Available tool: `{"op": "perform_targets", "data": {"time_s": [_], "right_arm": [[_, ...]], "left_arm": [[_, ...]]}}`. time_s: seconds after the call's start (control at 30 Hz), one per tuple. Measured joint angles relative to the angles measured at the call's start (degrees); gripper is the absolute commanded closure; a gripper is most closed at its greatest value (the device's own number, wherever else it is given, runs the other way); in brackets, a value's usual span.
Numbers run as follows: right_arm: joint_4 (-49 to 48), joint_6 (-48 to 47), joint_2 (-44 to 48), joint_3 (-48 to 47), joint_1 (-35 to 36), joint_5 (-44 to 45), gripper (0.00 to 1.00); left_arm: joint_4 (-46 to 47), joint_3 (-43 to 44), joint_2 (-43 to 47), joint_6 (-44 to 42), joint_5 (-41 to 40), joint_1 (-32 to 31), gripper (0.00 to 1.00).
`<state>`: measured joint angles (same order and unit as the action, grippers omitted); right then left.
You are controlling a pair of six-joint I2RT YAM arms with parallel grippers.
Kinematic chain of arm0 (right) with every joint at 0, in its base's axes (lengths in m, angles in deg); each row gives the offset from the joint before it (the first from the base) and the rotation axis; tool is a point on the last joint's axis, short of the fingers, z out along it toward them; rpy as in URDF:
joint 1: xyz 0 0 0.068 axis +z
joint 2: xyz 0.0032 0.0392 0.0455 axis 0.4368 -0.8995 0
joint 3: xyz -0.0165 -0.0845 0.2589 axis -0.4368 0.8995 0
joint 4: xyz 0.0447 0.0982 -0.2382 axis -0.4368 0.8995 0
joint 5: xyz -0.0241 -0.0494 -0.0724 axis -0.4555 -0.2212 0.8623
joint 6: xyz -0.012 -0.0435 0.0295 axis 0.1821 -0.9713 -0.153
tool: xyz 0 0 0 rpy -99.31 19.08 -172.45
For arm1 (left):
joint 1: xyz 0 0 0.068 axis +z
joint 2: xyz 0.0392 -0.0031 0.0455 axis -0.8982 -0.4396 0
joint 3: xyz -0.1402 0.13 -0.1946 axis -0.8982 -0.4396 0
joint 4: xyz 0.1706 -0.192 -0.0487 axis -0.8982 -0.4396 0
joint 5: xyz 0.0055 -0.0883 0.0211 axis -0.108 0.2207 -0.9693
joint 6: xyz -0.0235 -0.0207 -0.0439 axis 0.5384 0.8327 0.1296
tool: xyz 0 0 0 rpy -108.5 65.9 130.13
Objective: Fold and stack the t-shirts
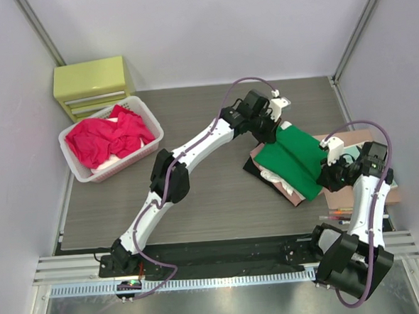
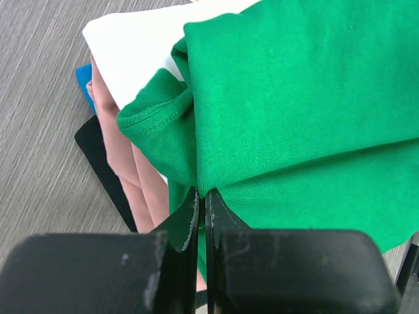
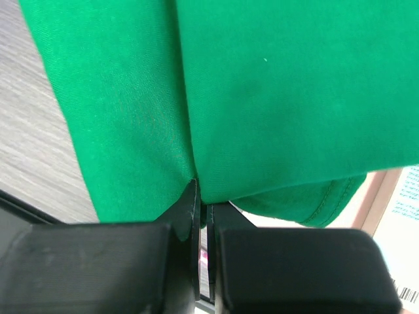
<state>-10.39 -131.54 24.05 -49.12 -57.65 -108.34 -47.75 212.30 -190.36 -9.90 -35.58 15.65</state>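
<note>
Both arms are folding the green t-shirt (image 1: 295, 159), which lies on the pile of folded t-shirts (image 2: 124, 157) at the right of the grey table (image 1: 219, 199). The left gripper (image 2: 201, 196) and right gripper (image 3: 200, 193) each pinch its cloth tight. Next, I think, they must lay it flat and let go together. Red t-shirts (image 1: 109, 138) wait in a white basket (image 1: 121, 168); the walls are pale

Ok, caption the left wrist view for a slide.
Left pincer shut on the green shirt, draped over the stack.
</note>
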Motion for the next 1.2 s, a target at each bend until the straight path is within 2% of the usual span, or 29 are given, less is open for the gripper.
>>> {"op": "perform_targets", "data": {"time_s": [0.1,0.13,0.17,0.2,0.23,0.27,0.3,0.37,0.5,0.77,0.87,1.0,1.07,1.1,1.2], "right_arm": [[-1.62,0.59,-0.63,0.28,-0.20,-0.07,0.99],[-1.97,0.70,-0.59,0.37,-0.24,-0.11,0.96],[-2.47,0.83,-0.59,0.55,-0.26,-0.11,0.85],[-2.93,1.07,-0.59,0.76,-0.26,-0.11,0.49],[-3.13,1.31,-0.59,0.90,-0.26,0.02,0.37],[-3.39,1.81,-0.48,1.16,-0.35,0.31,0.28],[-4.02,2.14,-0.20,1.55,-0.52,0.83,0.18],[-5.44,3.04,1.36,2.73,-0.79,1.62,0.13],[-6.75,4.42,5.40,4.11,-1.01,2.86,0.11],[-6.21,8.92,11.23,2.40,-1.77,2.78,0.11],[-5.29,12.50,12.04,-3.48,-1.81,0.44,0.09],[-6.36,17.18,10.82,-10.45,-1.81,-3.63,0.06],[-7.54,19.74,9.49,-11.37,-1.81,-5.18,0.04],[-8.24,21.64,8.11,-11.41,-1.77,-5.35,0.02],[-9.84,25.86,0.13,-11.56,-1.66,-5.42,0.00]], "left_arm": [[0.02,0.00,-0.26,0.07,0.20,0.28,1.00],[0.02,0.00,-0.35,0.07,0.31,0.35,0.83],[0.02,0.00,-0.44,0.07,0.37,0.42,0.60],[0.04,0.00,-0.46,-0.09,0.39,0.46,0.44],[0.11,0.00,-0.48,-0.52,0.07,0.52,0.32],[0.24,0.00,-0.48,-0.61,-0.42,0.68,0.29],[0.37,0.00,-0.48,-0.72,-0.92,0.94,0.28],[0.46,0.00,-0.48,-1.03,-1.88,1.62,0.26],[1.22,-1.29,-0.35,-1.57,-3.02,3.08,0.25],[2.56,-15.34,5.64,-3.41,-4.66,8.20,0.25],[2.62,-22.56,11.28,-3.98,-5.29,11.50,0.25],[5.79,-36.28,25.14,-4.42,-6.86,15.96,0.25],[6.73,-42.58,33.55,-4.81,-7.87,17.20,0.31],[6.73,-44.68,37.75,-5.22,-8.46,17.57,0.37],[5.97,-46.38,46.90,-6.51,-9.35,18.29,0.48]]}}
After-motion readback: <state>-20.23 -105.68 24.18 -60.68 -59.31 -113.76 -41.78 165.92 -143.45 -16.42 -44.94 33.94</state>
